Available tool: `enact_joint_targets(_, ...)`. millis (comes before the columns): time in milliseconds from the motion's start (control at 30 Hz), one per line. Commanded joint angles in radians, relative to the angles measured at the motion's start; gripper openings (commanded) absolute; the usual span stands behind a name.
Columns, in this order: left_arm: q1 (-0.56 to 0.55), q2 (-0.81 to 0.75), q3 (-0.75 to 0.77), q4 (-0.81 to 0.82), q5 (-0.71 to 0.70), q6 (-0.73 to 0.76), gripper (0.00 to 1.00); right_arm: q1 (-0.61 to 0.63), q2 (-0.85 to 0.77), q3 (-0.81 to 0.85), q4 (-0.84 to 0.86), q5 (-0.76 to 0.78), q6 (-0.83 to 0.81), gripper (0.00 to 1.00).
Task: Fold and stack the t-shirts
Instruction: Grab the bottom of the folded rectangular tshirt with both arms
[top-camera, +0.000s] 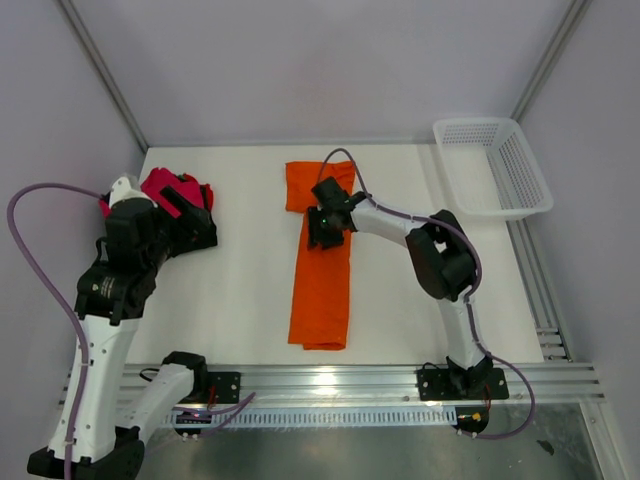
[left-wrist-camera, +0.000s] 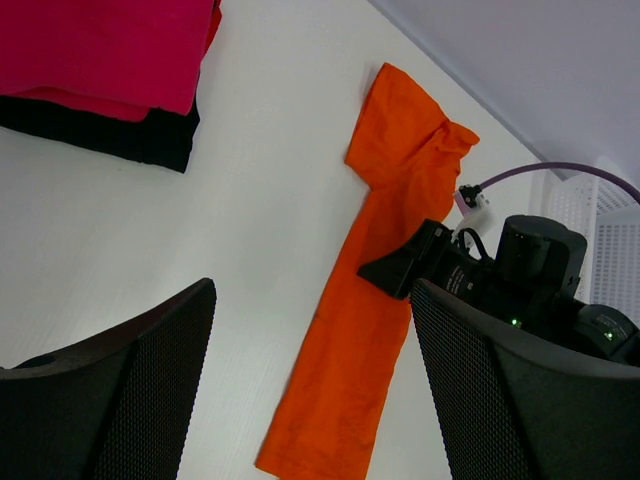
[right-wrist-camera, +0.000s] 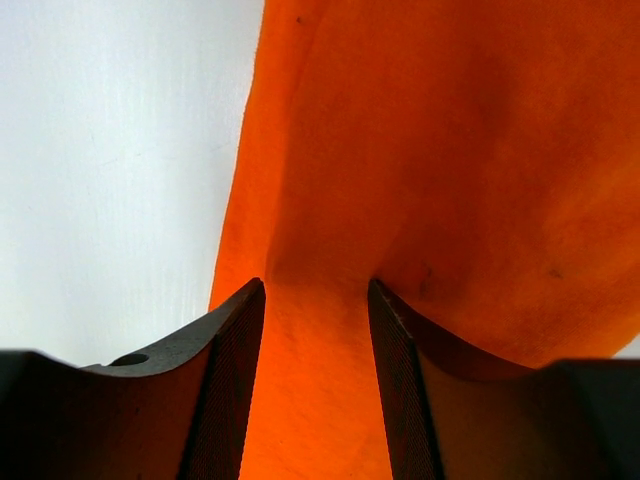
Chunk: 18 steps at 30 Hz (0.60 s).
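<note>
The orange t-shirt lies folded into a long strip down the middle of the table, and it also shows in the left wrist view. My right gripper is down on its upper part, and its jaws are part open over the orange cloth. The magenta-pink t-shirt lies folded at the far left on top of the black t-shirt, with the pink one above it. My left gripper hangs open and empty just beside that stack.
A white mesh basket stands at the back right corner; part of it shows in the left wrist view. The right arm reaches across the table's right half. Metal rails run along the near edge.
</note>
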Motion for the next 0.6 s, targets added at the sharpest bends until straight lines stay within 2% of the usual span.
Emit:
enact_joint_targets(0,0.004,0.007,-0.006,0.025,0.014,0.015,0.82,-0.014,-0.122,-0.075,0.053,0.029,-0.047,0.51)
enact_joint_targets(300,0.004,0.062,-0.06,0.084,0.051,0.023,0.82,-0.014,-0.412,-0.229,0.048,0.031,-0.036,0.51)
enact_joint_targets(400,0.004,0.087,-0.069,0.108,0.069,0.031,0.82,-0.012,-0.524,-0.327,0.073,-0.045,-0.001,0.51)
enact_joint_targets(500,0.004,0.125,-0.079,0.137,0.101,0.031,0.82,-0.014,-0.648,-0.503,0.166,-0.192,0.089,0.53)
enact_joint_targets(567,0.003,0.15,-0.084,0.154,0.118,0.026,0.82,-0.014,-0.763,-0.673,0.264,-0.228,0.178,0.54)
